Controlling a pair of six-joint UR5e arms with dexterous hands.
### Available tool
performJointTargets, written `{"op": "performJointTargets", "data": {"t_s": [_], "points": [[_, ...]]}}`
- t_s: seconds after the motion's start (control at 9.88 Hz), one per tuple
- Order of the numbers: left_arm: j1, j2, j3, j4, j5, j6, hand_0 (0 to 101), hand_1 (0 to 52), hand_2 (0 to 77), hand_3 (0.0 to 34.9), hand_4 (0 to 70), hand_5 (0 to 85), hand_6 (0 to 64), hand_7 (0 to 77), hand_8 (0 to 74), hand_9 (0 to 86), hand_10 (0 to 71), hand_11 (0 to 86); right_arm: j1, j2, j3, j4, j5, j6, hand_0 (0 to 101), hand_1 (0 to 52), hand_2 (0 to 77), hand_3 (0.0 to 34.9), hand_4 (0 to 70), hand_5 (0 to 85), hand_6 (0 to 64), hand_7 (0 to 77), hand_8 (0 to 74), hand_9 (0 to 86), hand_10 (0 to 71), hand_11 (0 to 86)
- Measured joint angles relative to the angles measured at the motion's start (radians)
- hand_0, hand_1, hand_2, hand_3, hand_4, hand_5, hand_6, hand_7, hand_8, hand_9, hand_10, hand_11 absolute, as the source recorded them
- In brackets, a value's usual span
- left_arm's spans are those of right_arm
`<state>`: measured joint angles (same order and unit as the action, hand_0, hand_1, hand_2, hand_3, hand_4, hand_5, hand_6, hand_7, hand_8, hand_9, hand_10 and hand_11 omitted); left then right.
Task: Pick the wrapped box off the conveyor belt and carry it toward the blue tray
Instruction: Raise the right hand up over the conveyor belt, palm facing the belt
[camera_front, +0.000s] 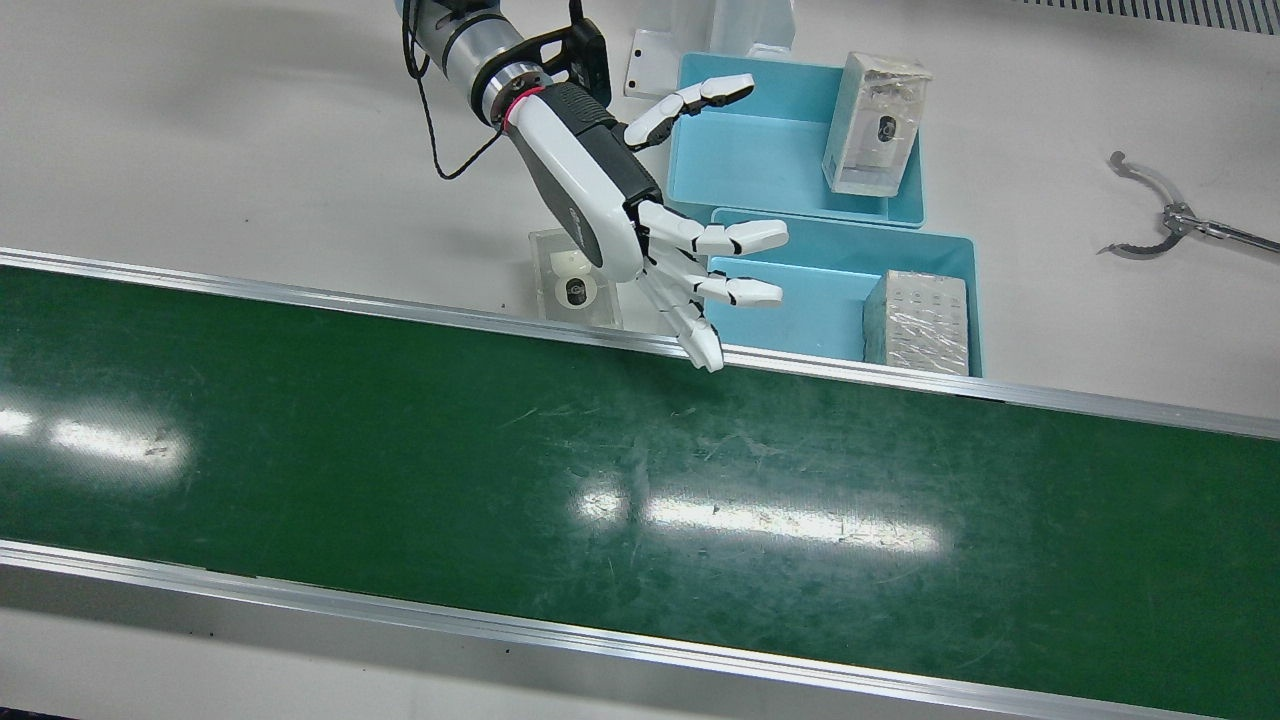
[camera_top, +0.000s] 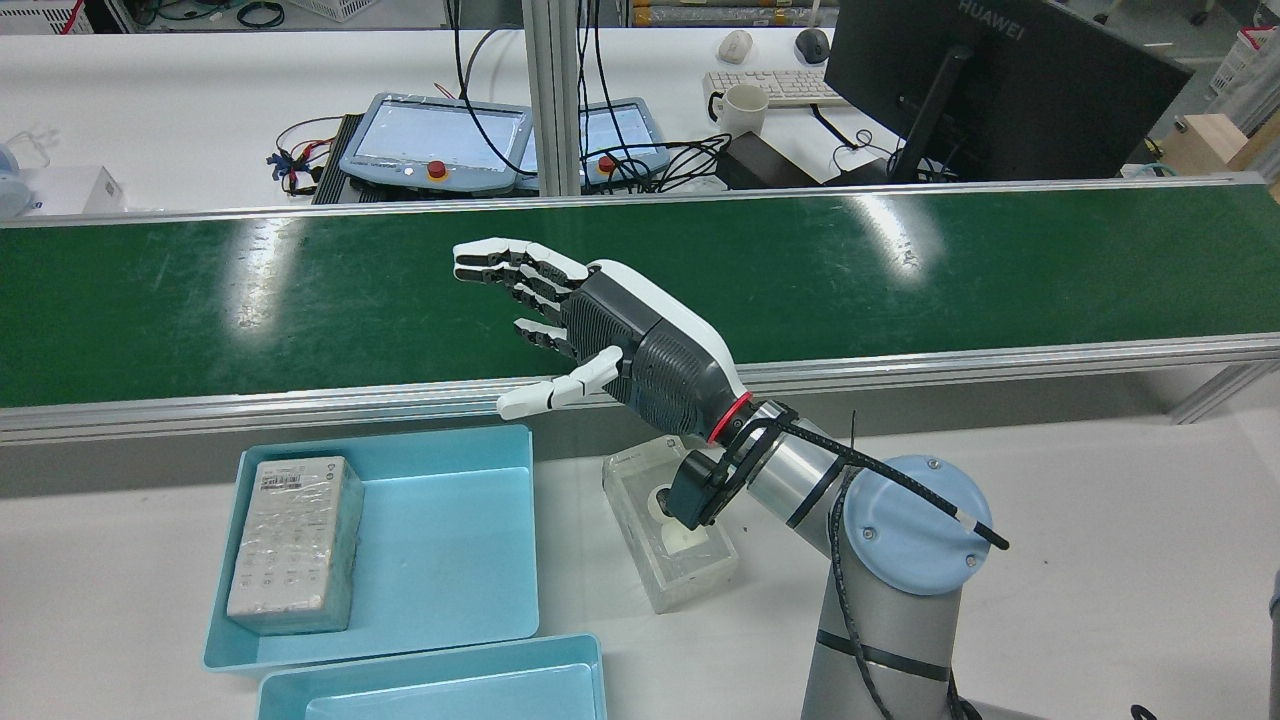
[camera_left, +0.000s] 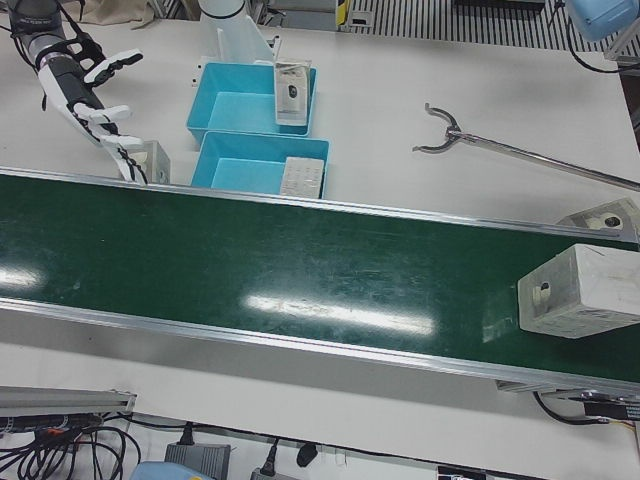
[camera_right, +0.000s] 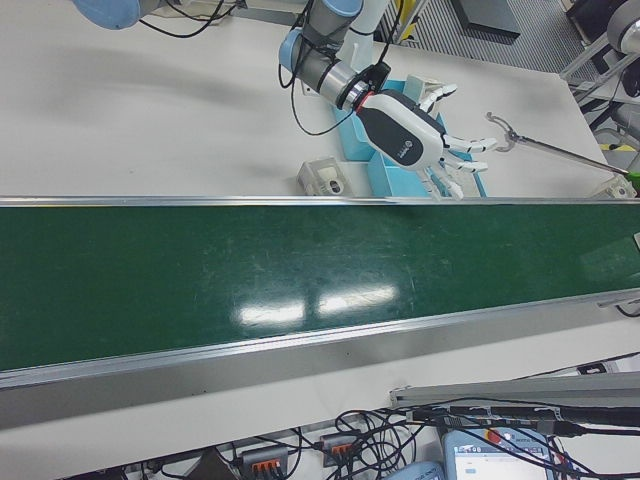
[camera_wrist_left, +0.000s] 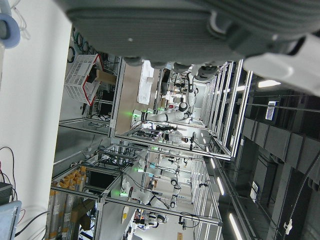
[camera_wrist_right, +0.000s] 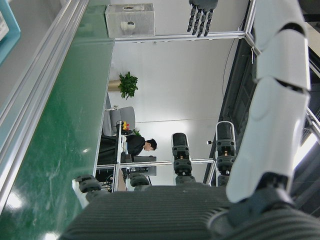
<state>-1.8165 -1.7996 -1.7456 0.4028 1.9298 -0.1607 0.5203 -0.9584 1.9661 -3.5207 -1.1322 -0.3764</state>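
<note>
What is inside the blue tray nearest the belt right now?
One wrapped box lies flat at one end of that tray; the rest of the floor is bare. The open right hand hovers over its other end, hiding a little of that rim.

Conveyor belt (camera_front: 400, 470) was glossy green with scuffs and glare patches, framed by brushed metal rails (camera_front: 300, 296); blue tray (camera_front: 790, 310) looked smooth matt plastic; wrapped box (camera_left: 578, 290) showed crinkled clear film over pale surface; right hand (camera_front: 600, 190) had glossy white shells over ribbed dark grey plastic; counter (camera_front: 200, 150) matt white.
</note>
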Motion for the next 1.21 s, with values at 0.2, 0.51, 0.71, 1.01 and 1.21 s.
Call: {"op": "performJointTargets", "data": {"t_s": [0.2,0.51,0.71,1.01,1.21], "points": [[0.000,0.000,0.000,0.000,0.000,0.000,0,0.0,1.1,0.0,0.5,0.5,0.5,0.5,0.5,0.0,0.5,0.0,0.044,-0.025,-0.003,0.000,-0.001,0.006,44,10.9,17.5,30.1,14.7,22.9,0.5,19.1,0.0,2.2,2.2,4.4],[0.000,0.000,0.000,0.000,0.000,0.000,0,0.0,1.1,0.0,0.5,0.5,0.5,0.5,0.5,0.0,0.5,0.0,0.163,-0.070,-0.016,-0.003,-0.005,0.015,43,10.9,18.5,30.1,13.6,22.9,0.5,19.1,0.0,1.6,2.2,4.4],[0.000,0.000,0.000,0.000,0.000,0.000,0,0.0,1.1,0.0,0.5,0.5,0.5,0.5,0.5,0.0,0.5,0.0,0.241,-0.093,-0.042,-0.023,-0.015,0.054,45,13.1,17.5,30.1,9.3,19.6,0.5,18.0,0.0,1.6,2.7,4.4],[0.000,0.000,0.000,0.000,0.000,0.000,0,0.0,1.1,0.0,0.5,0.5,0.0,0.5,0.5,0.0,0.5,0.0,0.305,-0.106,-0.101,-0.048,-0.016,0.148,43,10.9,12.0,30.1,1.6,17.5,0.0,15.8,0.0,1.6,3.8,4.9],[0.000,0.000,0.000,0.000,0.000,0.000,0,0.0,1.1,0.0,0.5,0.5,0.0,0.5,0.5,0.0,0.5,0.0,0.319,-0.107,-0.114,-0.052,-0.016,0.165,40,9.3,10.4,30.1,0.5,16.9,0.0,13.6,0.0,1.6,2.7,4.4]]}}
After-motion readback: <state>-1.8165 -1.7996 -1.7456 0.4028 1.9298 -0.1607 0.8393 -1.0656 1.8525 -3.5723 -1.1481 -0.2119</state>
